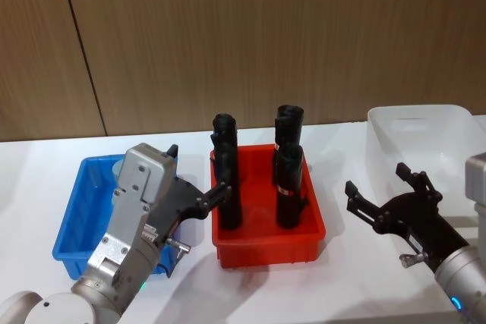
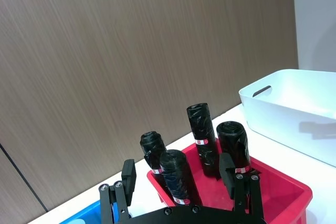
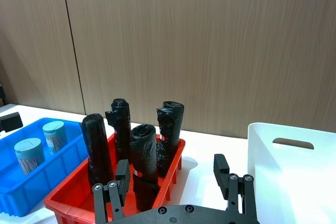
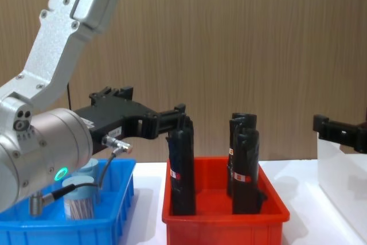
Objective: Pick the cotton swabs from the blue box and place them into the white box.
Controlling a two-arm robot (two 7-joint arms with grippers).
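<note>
My left gripper (image 1: 199, 171) is open wide and holds nothing. It hangs above the right rim of the blue box (image 1: 70, 218), and one tip pokes out just beside the top of one of the rolls (image 1: 228, 180). I cannot tell if it touches. My right gripper (image 1: 376, 180) is open wide too, and empty. It waits over the table (image 1: 30, 187) near the front right edge, just in front of the white box (image 1: 456, 123).

I think I am at the very start, as no jar is picked up yet. Two jars (image 3: 54, 135) of swabs stand up in the blue box at the left side of the table. The white box by the right edge looks empty. The red box (image 1: 266, 252) sits in the middle, between them.

Next, I think the left gripper must pull away from the rolls, tip down, drop over one jar and squeeze it gently. The way to the white box goes over the tall rolls, so the jar must ride high.

The jars are small, round and clear, made of smooth plastic, with pale blue lids and tan sticks inside. They may slip. The blue box is shiny with sloping sides. The white box is milky, with tall straight walls and a slot handle. The rolls are black and crinkly, with red and white labels
</note>
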